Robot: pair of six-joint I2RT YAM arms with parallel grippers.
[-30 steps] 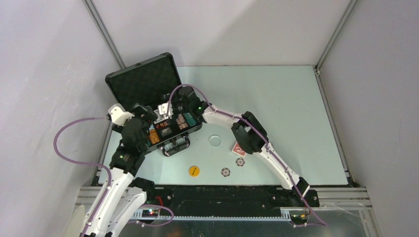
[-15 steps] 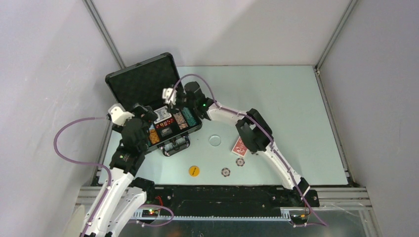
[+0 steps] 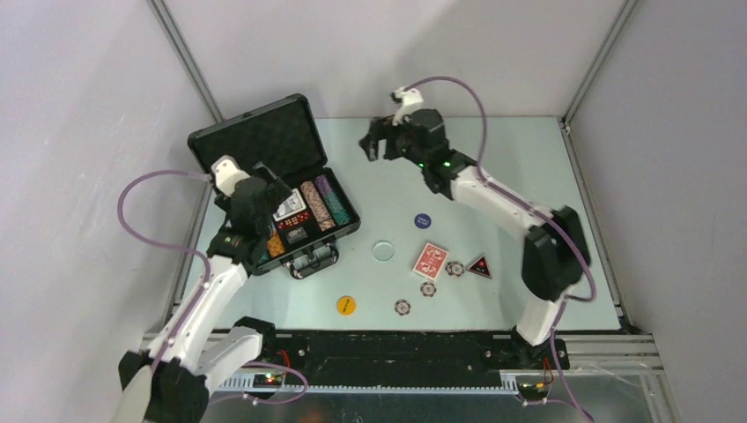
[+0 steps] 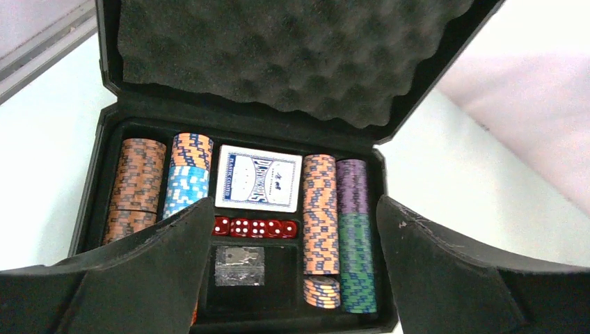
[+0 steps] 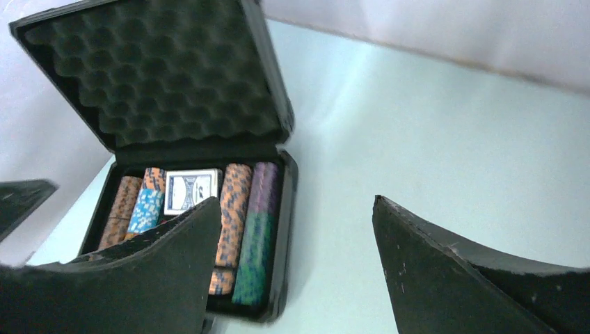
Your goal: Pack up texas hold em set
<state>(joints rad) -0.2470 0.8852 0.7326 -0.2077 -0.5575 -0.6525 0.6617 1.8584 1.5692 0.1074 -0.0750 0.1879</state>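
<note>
Open case at the counter's left, both pairs of jaws released.
The black case (image 3: pixel 255 150) sits at the left back of the counter (image 3: pixel 528 194), lid up, holding rows of chips (image 4: pixel 320 209), a blue card deck (image 4: pixel 259 177) and red dice (image 4: pixel 254 227). The left jaws hang just by it, spread and gripping nothing. Further right, the right jaws are raised, wide apart and empty. Loose on the counter lie a yellow disc (image 3: pixel 346 305), a clear disc (image 3: pixel 383 250), a blue disc (image 3: pixel 424 221), a red card deck (image 3: pixel 430 260) and three loose chips (image 3: pixel 428 288).
</note>
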